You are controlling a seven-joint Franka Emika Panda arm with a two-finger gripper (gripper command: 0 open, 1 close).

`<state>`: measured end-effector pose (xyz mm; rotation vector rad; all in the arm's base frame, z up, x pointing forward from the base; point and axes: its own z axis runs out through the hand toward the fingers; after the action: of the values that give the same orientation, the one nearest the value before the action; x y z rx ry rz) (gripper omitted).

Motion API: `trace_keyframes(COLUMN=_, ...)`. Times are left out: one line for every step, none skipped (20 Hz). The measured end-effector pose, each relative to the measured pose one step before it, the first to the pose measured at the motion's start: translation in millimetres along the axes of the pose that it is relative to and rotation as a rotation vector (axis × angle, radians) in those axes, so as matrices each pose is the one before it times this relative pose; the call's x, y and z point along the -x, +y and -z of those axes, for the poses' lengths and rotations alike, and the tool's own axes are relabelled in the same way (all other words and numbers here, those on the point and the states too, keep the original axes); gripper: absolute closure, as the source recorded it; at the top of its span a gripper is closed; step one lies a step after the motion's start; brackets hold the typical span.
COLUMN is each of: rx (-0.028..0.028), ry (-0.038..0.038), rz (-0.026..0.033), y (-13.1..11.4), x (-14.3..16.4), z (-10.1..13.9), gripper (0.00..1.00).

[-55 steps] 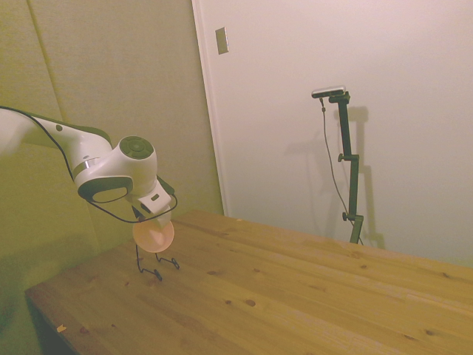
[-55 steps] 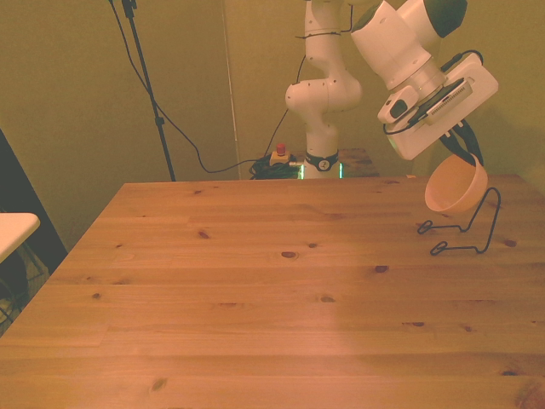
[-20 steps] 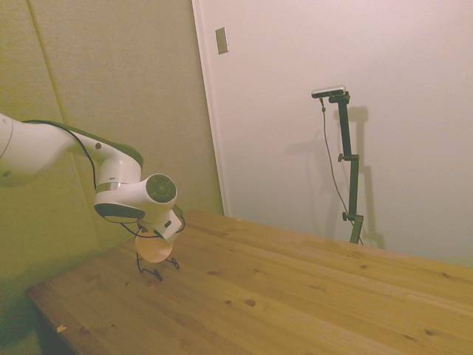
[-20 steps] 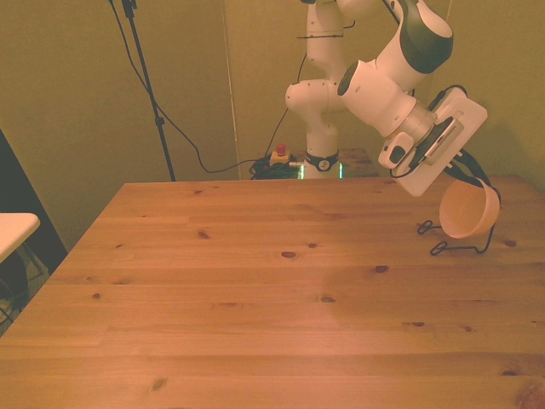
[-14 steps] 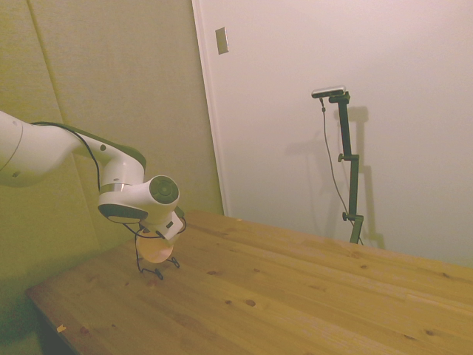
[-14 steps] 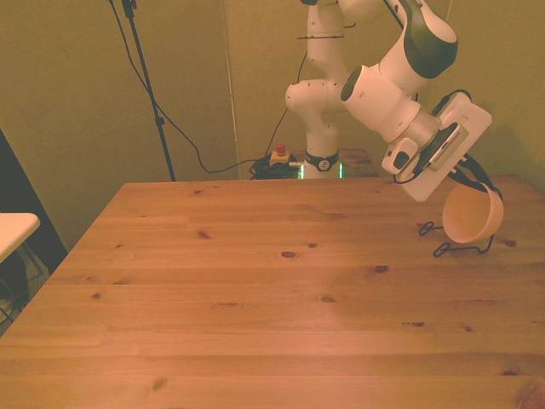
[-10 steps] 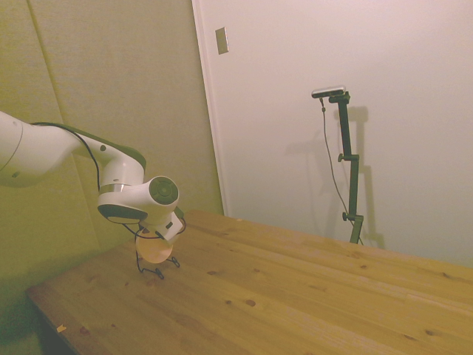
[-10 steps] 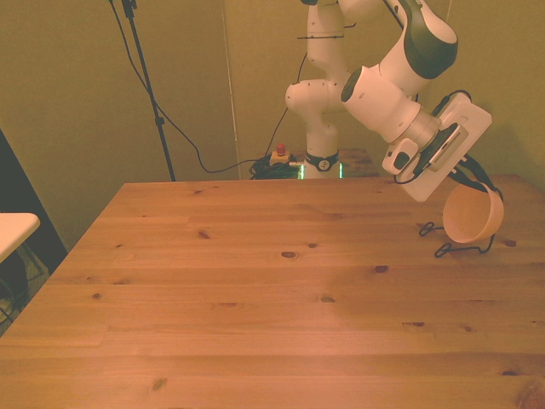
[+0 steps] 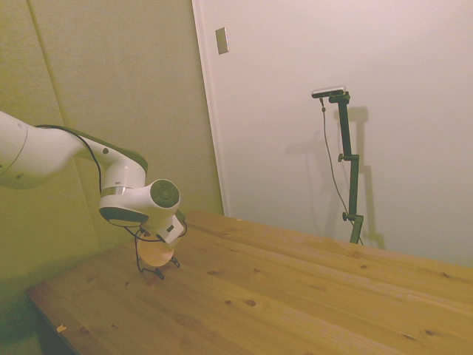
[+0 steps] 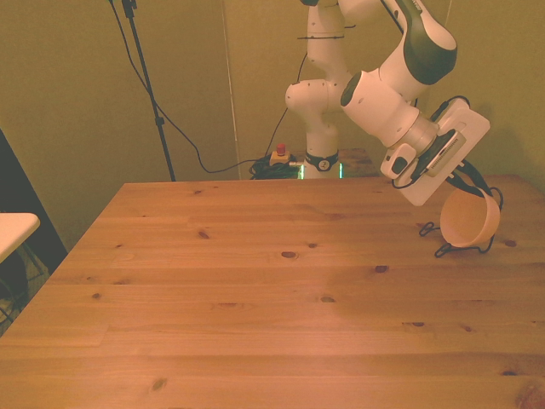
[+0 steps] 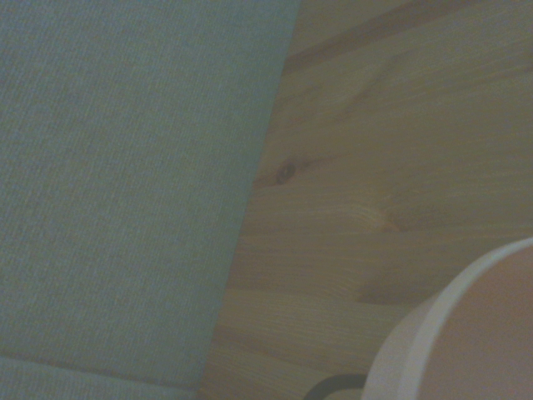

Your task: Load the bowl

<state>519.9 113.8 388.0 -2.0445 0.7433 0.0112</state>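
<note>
The one bowl (image 10: 467, 223) hung tilted in the gripper (image 10: 473, 191), clamped at its rim, over the one wire rack (image 10: 443, 248) near the table (image 10: 255, 298) edge at the front view's right. The rest of the tabletop lay open.

Pale peach bowl tipped on edge at the front view's right side of the table.

The bowl (image 10: 466, 222) is small, round, shallow, plain and smooth. It stands nearly on its rim, the open side turned toward the front view's left, low over the wood and resting in a thin dark wire stand (image 10: 447, 248). In the side view the bowl (image 9: 154, 253) sits at the far left, near the table's corner. The wrist view catches only its curved rim (image 11: 433, 333), blurred.
</note>
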Motion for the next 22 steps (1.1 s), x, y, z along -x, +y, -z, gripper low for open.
trace_keyframes(rx=0.00137, ry=-0.00095, rz=-0.00197, y=0.77, x=-0.87, z=-1.07, gripper=1.00)
trace_keyframes(rx=0.00100, ry=-0.00076, rz=-0.00152, y=0.52, x=-0.82, z=-0.92, gripper=1.00)
trace_keyframes(rx=0.00001, ry=-0.00028, rz=-0.00032, y=-0.20, x=-0.76, z=-0.59, gripper=1.00)
trace_keyframes(rx=-0.00054, ry=0.00003, rz=0.00039, y=-0.59, x=-0.60, z=-0.30, gripper=1.00)
trace_keyframes(rx=-0.00084, ry=0.00017, rz=0.00070, y=-0.80, x=-0.60, z=-0.20, gripper=1.00)
trace_keyframes(rx=-0.00044, ry=0.00001, rz=0.00034, y=-0.45, x=-0.38, z=-0.16, gripper=1.00)
trace_keyframes(rx=0.00001, ry=-0.00012, rz=-0.00009, y=-0.06, x=-0.20, z=-0.17, gripper=1.00)
trace_keyframes(rx=0.00001, ry=-0.00002, rz=-0.00004, y=0.01, x=-0.04, z=-0.04, gripper=1.00)
trace_keyframes(rx=-0.00001, ry=0.00000, rz=0.00000, y=-0.01, x=0.00, z=0.01, gripper=1.00)
trace_keyframes(rx=-0.00003, ry=0.00001, rz=0.00003, y=-0.02, x=0.00, z=0.01, gripper=1.00)
trace_keyframes(rx=-0.00004, ry=0.00000, rz=0.00007, y=-0.04, x=0.01, z=0.00, gripper=1.00)
trace_keyframes(rx=0.00003, ry=-0.00016, rz=0.00017, y=-0.06, x=0.07, z=-0.07, gripper=1.00)
trace_keyframes(rx=0.00012, ry=-0.00030, rz=0.00022, y=-0.06, x=0.15, z=-0.16, gripper=1.00)
trace_keyframes(rx=0.00012, ry=-0.00033, rz=0.00025, y=-0.06, x=0.15, z=-0.15, gripper=1.00)
trace_keyframes(rx=0.00014, ry=-0.00036, rz=0.00028, y=-0.07, x=0.18, z=-0.19, gripper=1.00)
trace_keyframes(rx=0.00015, ry=-0.00031, rz=0.00019, y=-0.03, x=0.14, z=-0.16, gripper=1.00)
trace_keyframes(rx=0.00018, ry=-0.00027, rz=0.00006, y=0.03, x=0.13, z=-0.13, gripper=1.00)
trace_keyframes(rx=0.00036, ry=-0.00025, rz=-0.00023, y=0.22, x=0.12, z=-0.10, gripper=1.00)
trace_keyframes(rx=0.00062, ry=-0.00040, rz=-0.00051, y=0.43, x=0.16, z=-0.18, gripper=1.00)
trace_keyframes(rx=0.00068, ry=-0.00038, rz=-0.00062, y=0.50, x=0.15, z=-0.18, gripper=1.00)
trace_keyframes(rx=0.00062, ry=-0.00038, rz=-0.00053, y=0.43, x=0.14, z=-0.17, gripper=1.00)
trace_keyframes(rx=0.00082, ry=-0.00075, rz=-0.00034, y=0.43, x=0.32, z=-0.35, gripper=1.00)
